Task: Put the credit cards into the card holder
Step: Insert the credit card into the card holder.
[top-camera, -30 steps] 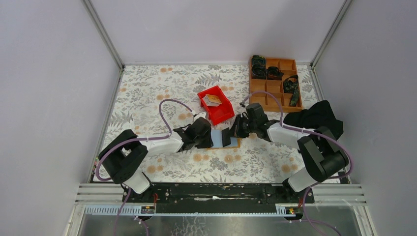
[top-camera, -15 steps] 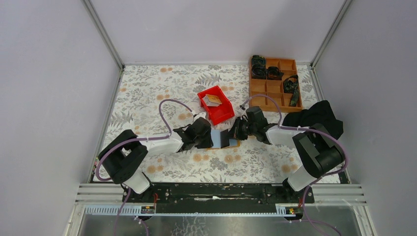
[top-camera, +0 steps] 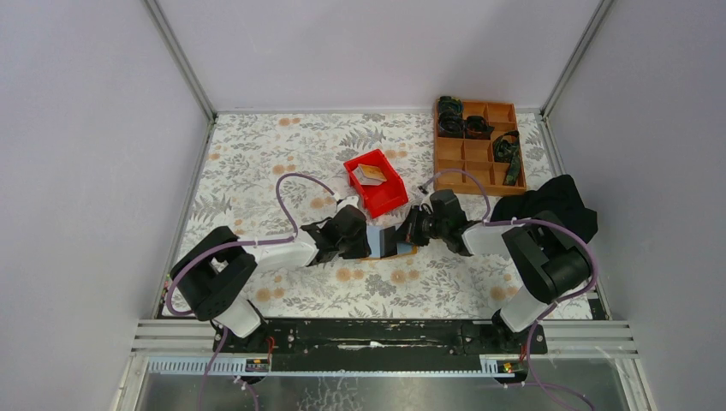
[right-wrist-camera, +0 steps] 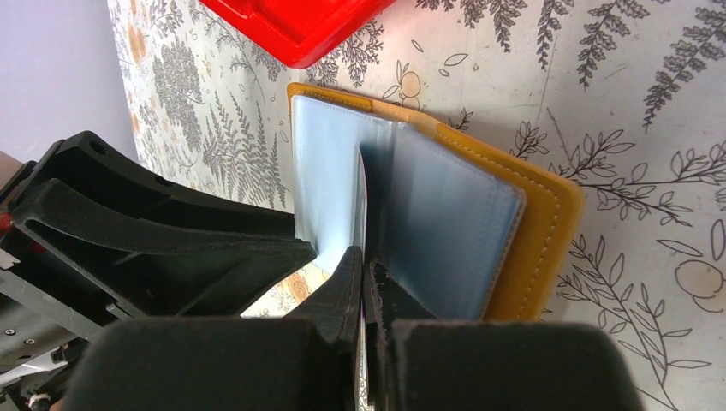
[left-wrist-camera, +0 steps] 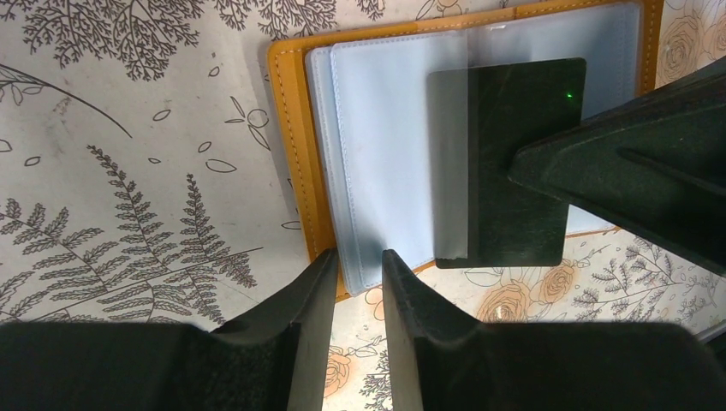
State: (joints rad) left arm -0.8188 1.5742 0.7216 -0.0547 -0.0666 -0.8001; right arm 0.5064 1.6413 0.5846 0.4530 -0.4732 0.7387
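Note:
The card holder (left-wrist-camera: 295, 145) lies open on the flowered cloth, an orange cover with pale blue plastic sleeves (right-wrist-camera: 445, 223). My right gripper (right-wrist-camera: 363, 257) is shut on a dark credit card (left-wrist-camera: 522, 171), whose left edge sits under a clear sleeve. In the right wrist view the card (right-wrist-camera: 363, 184) shows edge-on between two sleeves. My left gripper (left-wrist-camera: 355, 274) stands open at the holder's near left corner, with the sleeve corner just at the gap between its tips. From above, both grippers meet over the card holder (top-camera: 409, 251), left gripper (top-camera: 364, 236) facing right gripper (top-camera: 407, 229).
A red bin (top-camera: 389, 195) holding a small tan item stands just behind the holder. An orange-brown compartment tray (top-camera: 467, 156) with dark items is at the back right. A black cloth (top-camera: 548, 205) lies beside the right arm.
My right gripper has moved slightly down with the card, towards the holder. The left gripper has stayed where it was.

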